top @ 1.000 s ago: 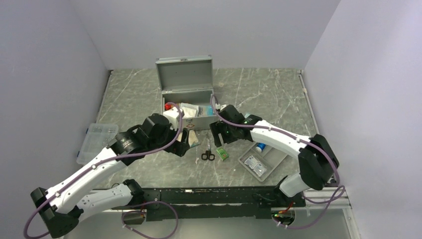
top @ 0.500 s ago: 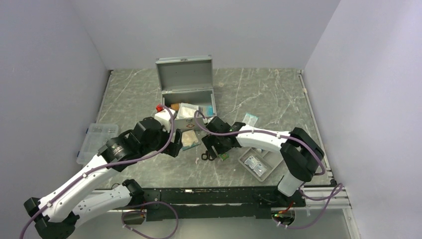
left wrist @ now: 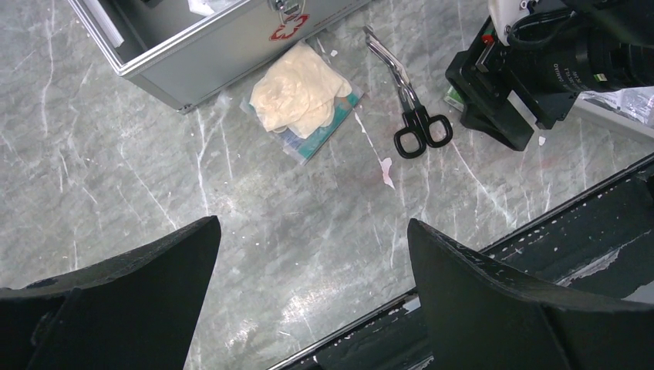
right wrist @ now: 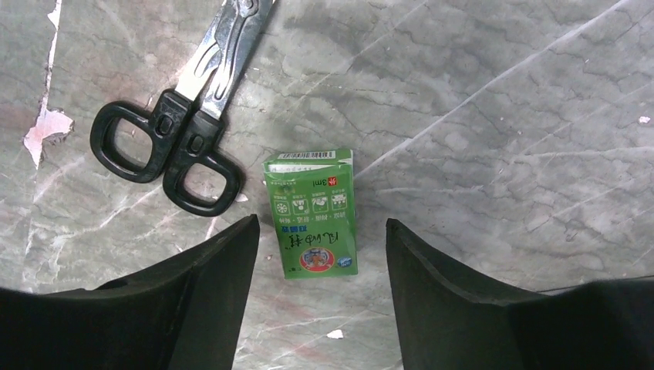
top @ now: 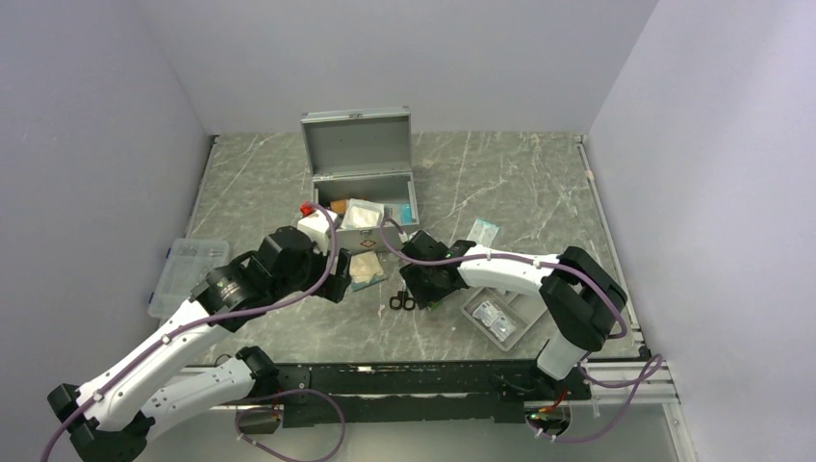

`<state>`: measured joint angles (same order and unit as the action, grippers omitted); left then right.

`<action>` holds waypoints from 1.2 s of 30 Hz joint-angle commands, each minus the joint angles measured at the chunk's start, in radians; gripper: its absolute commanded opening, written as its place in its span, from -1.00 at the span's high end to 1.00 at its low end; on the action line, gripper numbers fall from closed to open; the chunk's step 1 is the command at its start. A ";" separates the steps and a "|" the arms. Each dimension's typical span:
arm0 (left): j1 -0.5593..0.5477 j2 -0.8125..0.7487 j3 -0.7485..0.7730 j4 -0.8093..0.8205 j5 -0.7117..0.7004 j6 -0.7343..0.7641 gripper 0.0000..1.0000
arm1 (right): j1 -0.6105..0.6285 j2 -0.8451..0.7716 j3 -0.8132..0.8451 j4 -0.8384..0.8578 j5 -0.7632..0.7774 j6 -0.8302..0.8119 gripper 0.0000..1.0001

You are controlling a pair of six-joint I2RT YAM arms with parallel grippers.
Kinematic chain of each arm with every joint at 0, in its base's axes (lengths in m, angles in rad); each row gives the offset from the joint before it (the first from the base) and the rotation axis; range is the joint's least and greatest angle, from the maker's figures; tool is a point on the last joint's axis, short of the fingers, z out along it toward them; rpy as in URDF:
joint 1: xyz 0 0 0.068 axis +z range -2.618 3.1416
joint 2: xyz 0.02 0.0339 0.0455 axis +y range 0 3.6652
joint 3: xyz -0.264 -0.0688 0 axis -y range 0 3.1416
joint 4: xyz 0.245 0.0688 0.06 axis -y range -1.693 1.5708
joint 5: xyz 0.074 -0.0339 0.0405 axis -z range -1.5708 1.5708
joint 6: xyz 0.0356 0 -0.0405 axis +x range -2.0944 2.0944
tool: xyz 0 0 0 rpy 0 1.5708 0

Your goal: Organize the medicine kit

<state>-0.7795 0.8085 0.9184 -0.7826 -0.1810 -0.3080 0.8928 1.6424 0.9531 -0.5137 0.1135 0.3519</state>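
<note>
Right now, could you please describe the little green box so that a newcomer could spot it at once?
Start at the open silver medicine kit and come toward the arms. Beneath the closing right gripper lies the green box, flat beside the black-handled scissors. It is the only green printed carton, barcode at one end.

A robotics lab test cell: plain pale walls behind and either side of the medicine kit box in a marble-patterned table. In front of it, a black rail carries the left arm and right arm.
</note>
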 commanded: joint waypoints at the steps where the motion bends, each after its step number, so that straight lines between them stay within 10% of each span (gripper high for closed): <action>1: 0.013 -0.015 -0.006 0.034 0.005 0.011 -0.98 | 0.003 -0.017 -0.006 0.021 0.019 0.019 -0.21; 13: 0.029 -0.017 -0.009 0.040 0.029 0.013 -0.98 | 0.005 -0.008 0.003 0.022 0.002 0.021 0.45; 36: 0.074 -0.004 -0.027 0.069 0.115 0.033 -0.98 | -0.120 -0.575 -0.085 -0.455 0.404 0.607 0.47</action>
<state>-0.7162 0.8158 0.9024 -0.7479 -0.0944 -0.2966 0.8383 1.1633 0.9386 -0.8288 0.4320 0.7647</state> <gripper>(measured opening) 0.988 0.327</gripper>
